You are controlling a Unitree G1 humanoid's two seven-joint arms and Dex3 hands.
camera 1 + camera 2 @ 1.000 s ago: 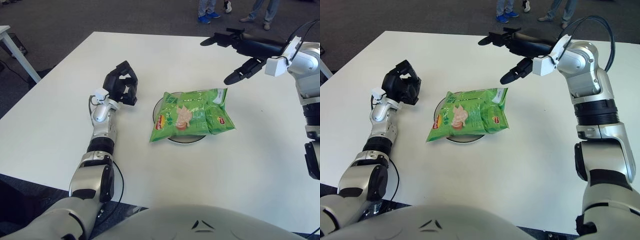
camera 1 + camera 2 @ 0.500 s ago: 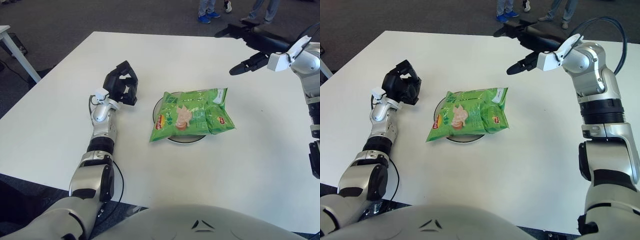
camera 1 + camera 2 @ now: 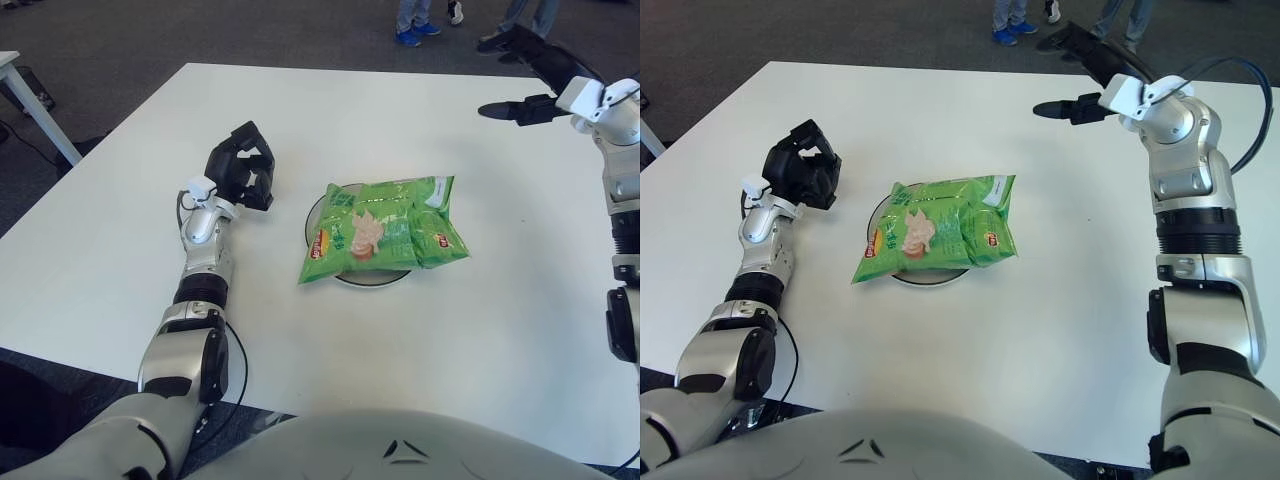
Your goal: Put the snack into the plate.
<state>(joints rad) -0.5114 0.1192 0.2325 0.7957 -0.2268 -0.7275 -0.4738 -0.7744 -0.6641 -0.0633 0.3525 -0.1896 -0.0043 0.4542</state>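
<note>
A green snack bag (image 3: 385, 229) lies flat across a light, dark-rimmed round plate (image 3: 318, 211), hiding most of it; only the plate's left rim and front edge show. My right hand (image 3: 1075, 75) is raised over the table's far right, well away from the bag, its fingers spread and holding nothing. My left hand (image 3: 243, 166) shows to the left of the plate, its fingers curled on nothing.
The white table (image 3: 450, 330) stretches wide around the plate. Several people's legs and shoes (image 3: 412, 30) stand on the dark carpet beyond the far edge. Another table's corner (image 3: 12, 75) shows at the far left.
My right hand has drawn up and back to the right, away from the bag. The bag, the plate and my left hand have not moved.
</note>
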